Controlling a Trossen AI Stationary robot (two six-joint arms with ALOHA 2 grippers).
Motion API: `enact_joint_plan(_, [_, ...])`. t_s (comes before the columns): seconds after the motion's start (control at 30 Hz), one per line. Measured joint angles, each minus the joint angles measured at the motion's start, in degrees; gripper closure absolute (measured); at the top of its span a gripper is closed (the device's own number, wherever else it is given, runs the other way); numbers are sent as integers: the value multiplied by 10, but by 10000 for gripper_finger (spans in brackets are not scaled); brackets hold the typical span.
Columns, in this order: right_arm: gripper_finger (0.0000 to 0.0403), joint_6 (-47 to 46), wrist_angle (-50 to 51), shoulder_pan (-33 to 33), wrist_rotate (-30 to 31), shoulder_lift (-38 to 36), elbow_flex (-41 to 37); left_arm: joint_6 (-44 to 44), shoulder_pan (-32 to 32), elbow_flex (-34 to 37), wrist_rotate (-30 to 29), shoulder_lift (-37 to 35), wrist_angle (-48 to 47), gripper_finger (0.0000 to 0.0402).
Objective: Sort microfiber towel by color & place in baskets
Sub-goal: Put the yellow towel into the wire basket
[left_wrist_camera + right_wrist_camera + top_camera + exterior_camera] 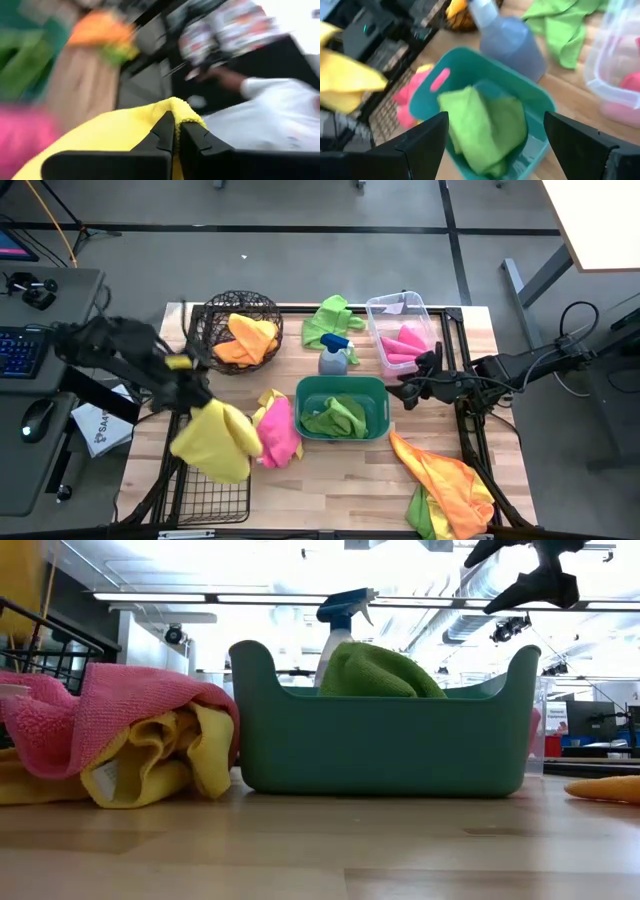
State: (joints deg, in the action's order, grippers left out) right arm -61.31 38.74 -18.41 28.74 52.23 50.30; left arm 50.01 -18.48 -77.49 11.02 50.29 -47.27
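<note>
1. Wooden bench (330,480) under bright ceiling lights carries four containers: a round wire basket (212,320) with orange cloths at the far left, a clear bin (375,310) with pink cloths at the far right, a teal tub (378,392) with green cloths at the middle, and a rectangular wire basket (212,500) at the near left corner.
2. Left gripper (190,388) is clamped on a yellow towel (215,442), pinching its edge; the cloth hangs from the fingers above the near left corner, partly over the rectangular wire basket.
3. Step in hand, as I judge it: carrying the yellow towel to its basket. The next move calls for centring the cloth over the rectangular basket, lowering it, and parting the fingers so it drops inside rather than draping on the rim.
4. Right gripper (412,390) hovers with fingers spread wide, holding nothing, just beside the teal tub's right side.
5. Unsorted: a pink and yellow heap (276,428) left of the tub, a green cloth (328,320) at the far edge by a spray bottle (333,356), and orange and green cloths (450,485) at the near right corner.
</note>
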Motion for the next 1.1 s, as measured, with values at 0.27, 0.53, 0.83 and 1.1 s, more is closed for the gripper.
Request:
enact_joint_plan(0.27, [80, 62, 0, 0, -35, 6, 0, 150, -147, 1, -156, 43, -200, 401])
enact_joint_plan(0.53, [80, 45, 0, 0, -37, 15, 0, 227, -231, 28, -129, 95, -279, 401])
enact_joint_plan(0.83, [80, -4, -2, 0, -19, 23, 0, 286, -295, 158, -114, 135, -181, 397])
enact_joint_plan(1.1, [80, -14, -2, 1, -18, 33, 0, 184, -292, 172, -71, 175, -166, 315])
